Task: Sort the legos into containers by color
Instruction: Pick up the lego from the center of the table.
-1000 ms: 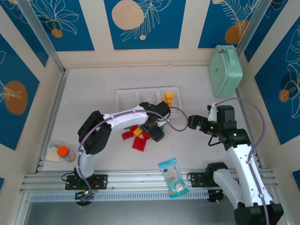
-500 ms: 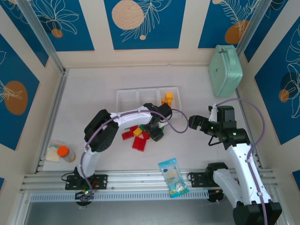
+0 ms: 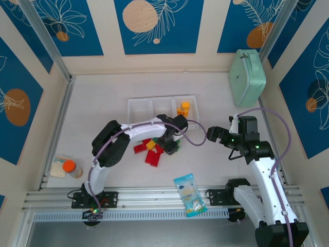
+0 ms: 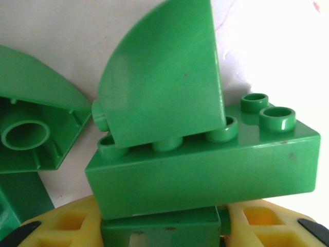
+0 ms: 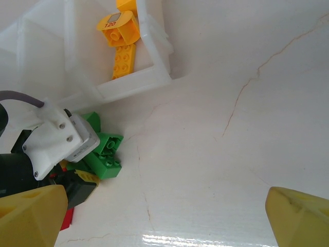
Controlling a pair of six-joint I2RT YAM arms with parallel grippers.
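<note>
- The left claw [image 4: 162, 232] has its yellow fingertips [image 4: 56, 229] close on both sides of a stack of green plastic bricks [image 4: 205, 164]; whether it really grips them I cannot tell.
- Flat red bricks [image 3: 151, 157] lie just beside, on the white bench [image 3: 103, 103].
- The right claw [image 5: 164, 218] stands wide open and holds nothing.
- Yellow-orange bricks [image 5: 123, 56] lie in the right end compartment of the white plastic bins [image 5: 139, 82].

Left tool [image 3: 171, 148] closure hidden above legos [image 3: 152, 157], green brick [image 4: 31, 134] cropped by picture edge
</note>
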